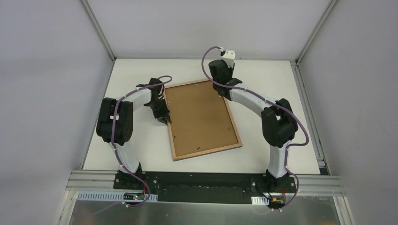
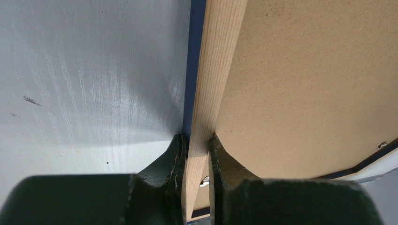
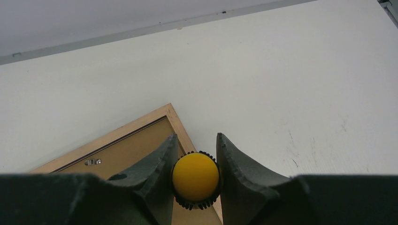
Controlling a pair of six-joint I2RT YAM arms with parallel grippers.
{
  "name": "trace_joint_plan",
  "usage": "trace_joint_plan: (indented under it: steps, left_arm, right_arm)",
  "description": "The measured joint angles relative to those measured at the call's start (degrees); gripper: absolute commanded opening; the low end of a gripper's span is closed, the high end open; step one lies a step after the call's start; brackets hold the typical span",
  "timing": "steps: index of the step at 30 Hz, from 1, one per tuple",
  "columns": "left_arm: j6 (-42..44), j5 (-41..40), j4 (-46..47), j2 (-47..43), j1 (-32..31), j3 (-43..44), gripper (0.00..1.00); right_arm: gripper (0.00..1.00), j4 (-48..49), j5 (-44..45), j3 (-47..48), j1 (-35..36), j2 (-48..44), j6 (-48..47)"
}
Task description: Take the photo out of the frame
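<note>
Where the frame (image 1: 208, 151) lies face down and askew on the white table (image 1: 281, 98), its brown backing panel (image 1: 201, 117) faces up inside a pale wooden rim. Left gripper (image 2: 199, 140) is clamped on the rim's left long side, dark-blue edge beneath; right gripper (image 3: 196, 140), at the far corner, grips a yellow knob (image 3: 195, 176) with black ribbed collar.

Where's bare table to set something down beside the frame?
Widest bare table: near-right, between the frame and the right edge, under the right arm. Narrow strip along the near edge. Crowded: frame's left rim, pinched by the left gripper; far corner, right gripper shut on a yellow knob.
</note>
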Motion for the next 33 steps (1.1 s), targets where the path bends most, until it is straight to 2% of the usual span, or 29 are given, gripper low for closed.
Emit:
trace_joint_plan:
  steps: [10, 23, 28, 33]
  left_arm:
    - [0.1, 0.1, -0.6, 0.3, 0.0, 0.5, 0.0]
    - [1.0, 0.7, -0.9, 0.7, 0.0, 0.8, 0.0]
    - [1.2, 0.7, -1.3, 1.0, 0.0, 1.2, 0.0]
    - [1.2, 0.7, -1.4, 1.0, 0.0, 1.2, 0.0]
  right_arm:
    - [0.0, 0.3, 0.2, -0.4, -1.1, 0.0, 3.5]
    - [0.0, -0.4, -1.9, -1.0, -3.9, 0.1, 18.2]
    - [0.0, -2.4, -2.7, -0.4, -4.2, 0.0, 19.7]
    - [0.0, -6.4, -2.8, -1.7, -3.9, -2.8, 17.3]
